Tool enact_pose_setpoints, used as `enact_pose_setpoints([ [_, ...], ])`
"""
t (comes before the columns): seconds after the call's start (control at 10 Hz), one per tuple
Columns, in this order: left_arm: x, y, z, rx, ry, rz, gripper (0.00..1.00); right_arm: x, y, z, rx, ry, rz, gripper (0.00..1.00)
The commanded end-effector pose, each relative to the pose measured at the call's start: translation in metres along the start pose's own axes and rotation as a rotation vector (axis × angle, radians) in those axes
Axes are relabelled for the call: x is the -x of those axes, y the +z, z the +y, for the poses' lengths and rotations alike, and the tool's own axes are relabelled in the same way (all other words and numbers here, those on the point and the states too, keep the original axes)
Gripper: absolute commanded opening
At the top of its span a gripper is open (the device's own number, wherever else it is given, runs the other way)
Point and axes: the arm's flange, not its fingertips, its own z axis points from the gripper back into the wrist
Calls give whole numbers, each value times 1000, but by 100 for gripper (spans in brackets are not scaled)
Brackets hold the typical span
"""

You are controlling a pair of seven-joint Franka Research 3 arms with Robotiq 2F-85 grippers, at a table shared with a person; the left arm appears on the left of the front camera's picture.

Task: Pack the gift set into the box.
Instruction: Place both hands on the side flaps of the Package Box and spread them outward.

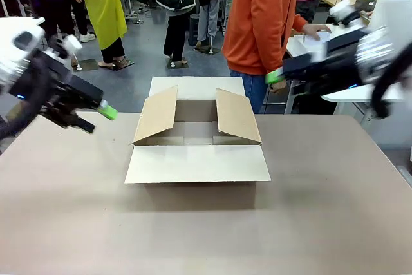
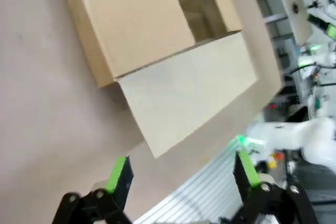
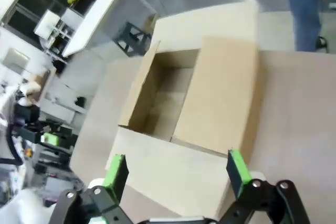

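With the box (image 1: pixel 196 162) standing flaps-open and empty at mid-table (image 1: pixel 322 217), and my left gripper (image 2: pixel 182 166) and right gripper (image 3: pixel 176 166) both spread wide holding nothing, I judge packing unstarted: the gift set remains to be loaded.

Plain brown box (image 1: pixel 196 165) at frame centre on a dull beige table (image 1: pixel 322 223); left claw (image 1: pixel 98 119) and right claw (image 1: pixel 275 80) black with green pads (image 1: pixel 108 113); person's sweater (image 1: pixel 261 17), upper centre, orange.

Plain brown cardboard box (image 1: pixel 196 162), flaps open, empty, at table (image 1: pixel 335 223) centre
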Motion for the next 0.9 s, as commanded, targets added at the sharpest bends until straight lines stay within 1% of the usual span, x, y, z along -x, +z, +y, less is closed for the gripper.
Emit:
enact_pose_setpoints([
  [0.0, -9, -8, 3, -88, 46, 5, 100, 81, -15, -9, -8, 62, -90, 100],
  [0.1, 5, 14, 20, -52, 44, 78, 100, 84, 0, -27, 119, 63, -28, 100],
  [0.2, -5, -17, 0, -43, 1, 17, 100, 20, -24, 17, 14, 28, -10, 100],
  [0.3, -5, -17, 0, -43, 1, 17, 100, 32, -38, 19, 52, 46, -10, 100],
  [0.4, -4, -14, 11, -59, 13, 39, 100, 31, -46, 32, 59, 166, 69, 100],
  [0.5, -20, -20, -8, -138, 25, 25, 100, 34, -50, 42, 90, 242, 102, 100],
  [0.6, -49, -28, -27, -229, 76, 33, 100, 41, -37, 46, 137, 295, 123, 100],
  [0.7, -76, -38, -45, -289, 71, 68, 100, 48, -25, 50, 165, 306, 84, 100],
  [0.8, -105, -53, -59, -365, 95, 79, 100, 57, -20, 56, 220, 310, 44, 100],
])
